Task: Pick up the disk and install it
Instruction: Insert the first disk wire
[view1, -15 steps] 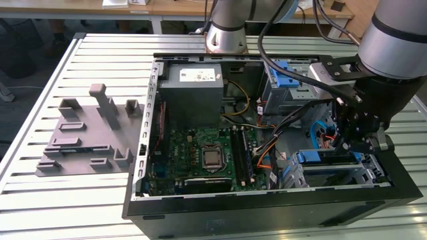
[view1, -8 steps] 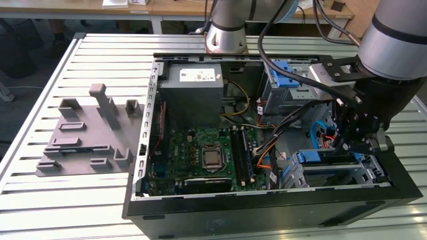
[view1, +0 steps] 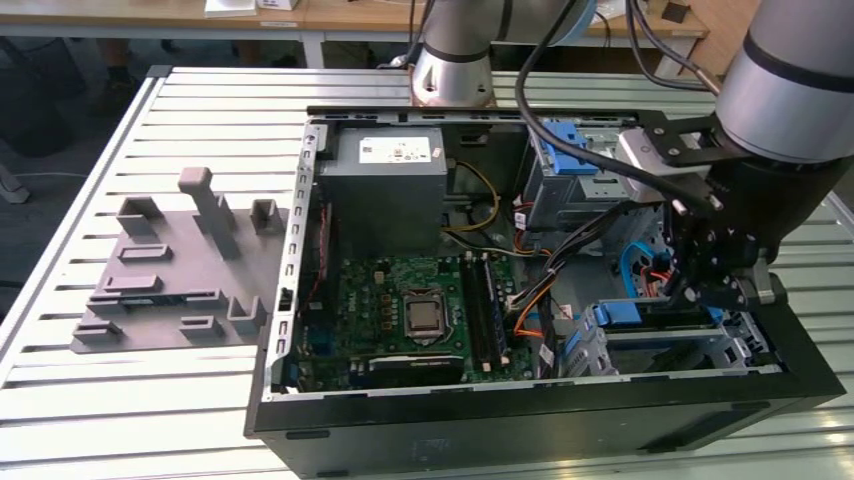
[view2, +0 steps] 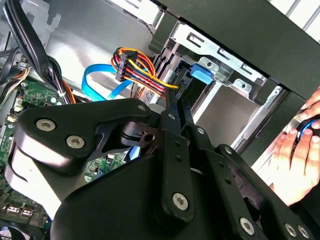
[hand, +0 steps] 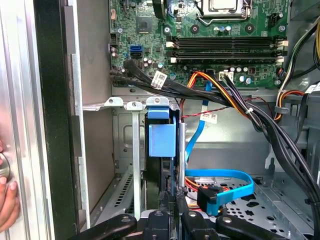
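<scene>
The hand (hand: 172, 212) stands clamped on the disk (hand: 162, 140), which sits edge-on, partly down in the drive bay (hand: 135, 150); seating looks unfinished.

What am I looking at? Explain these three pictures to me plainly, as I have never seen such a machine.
This is one robot arm working inside an open desktop computer case, which lies on a slatted metal table.

The exterior view comes from a camera off the arm and takes in the whole scene. The two wrist views come from cameras riding on the arm, looking down past its gripper into the case.

Inside the case are the green motherboard, a grey power supply box and bundles of cables. Beside the case lies a grey plastic fixture plate.

The gripper is down in the drive bay, right at the disk, which stands edge-on in its blue carrier in the metal cage. Whether the gripper is clamping it I cannot tell.

A person's hand rests at the case's outer edge.
</scene>
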